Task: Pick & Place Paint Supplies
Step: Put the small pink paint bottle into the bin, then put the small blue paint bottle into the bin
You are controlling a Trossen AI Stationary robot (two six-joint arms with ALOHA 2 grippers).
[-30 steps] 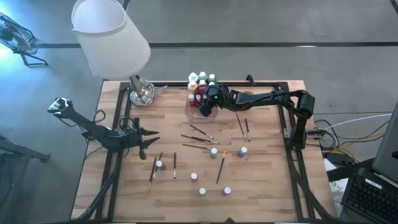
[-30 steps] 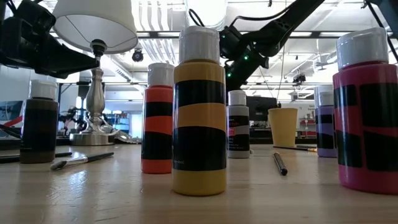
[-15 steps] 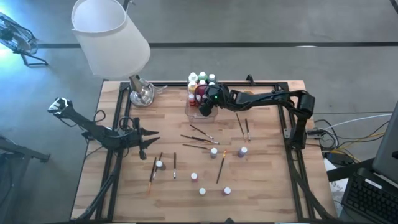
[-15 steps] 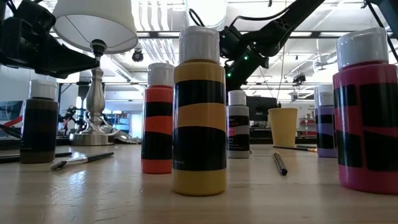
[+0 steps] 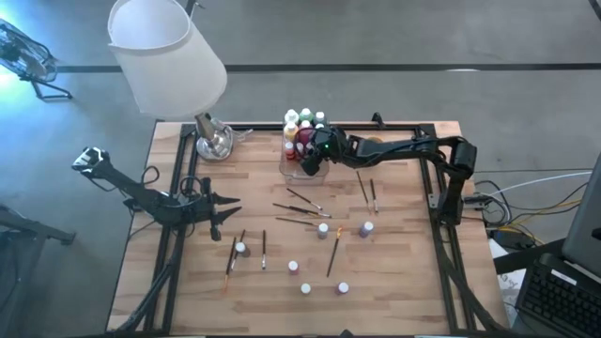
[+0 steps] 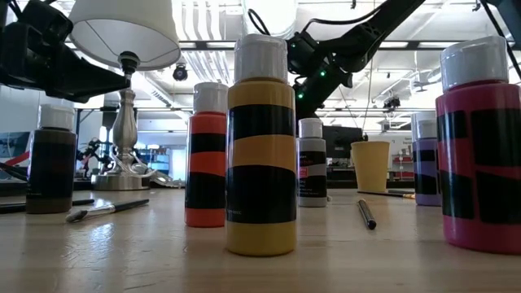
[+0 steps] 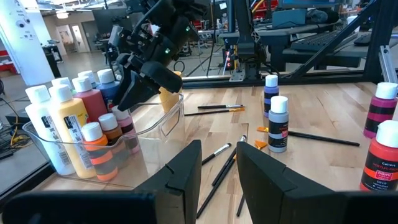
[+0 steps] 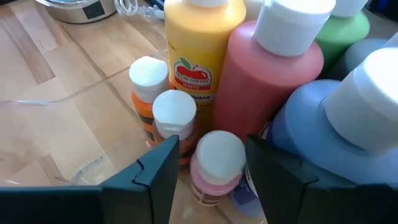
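Paint supplies lie scattered over the wooden table (image 5: 188,282) and stand packed in a clear plastic box (image 5: 299,161) at its far edge. On the left, a lamp with a white shade (image 5: 167,52) and a metal base (image 5: 214,141) stands at the far left corner. The left gripper (image 5: 231,203) hovers over the table's left side, its fingers (image 7: 186,168) apart with nothing between them. Just right of it, near the front, lie dark-handled paintbrushes (image 5: 264,249) beside a small bottle with a white cap (image 5: 240,248). Toward the middle stand more small bottles (image 5: 293,267), one more (image 5: 306,287) near the front edge, and a loose spread of brushes (image 5: 300,208) lies behind them. In the box stand larger bottles, a yellow one (image 8: 198,62) and a red one (image 8: 267,81) with a blue one (image 8: 323,137), plus small ones, orange (image 7: 96,149) and pink (image 8: 214,165). The right gripper (image 8: 211,168) is lowered into the box, its two fingers (image 8: 155,174) straddling the pink bottle's white cap with a gap on each side, so the jaws look parted rather than clamped. Right of the box sits an orange cup (image 6: 370,166). Further right stand a purple bottle (image 5: 367,227), another small bottle (image 5: 324,228) and one (image 5: 344,287) near the front, with two brushes (image 5: 369,191) lying near the right arm
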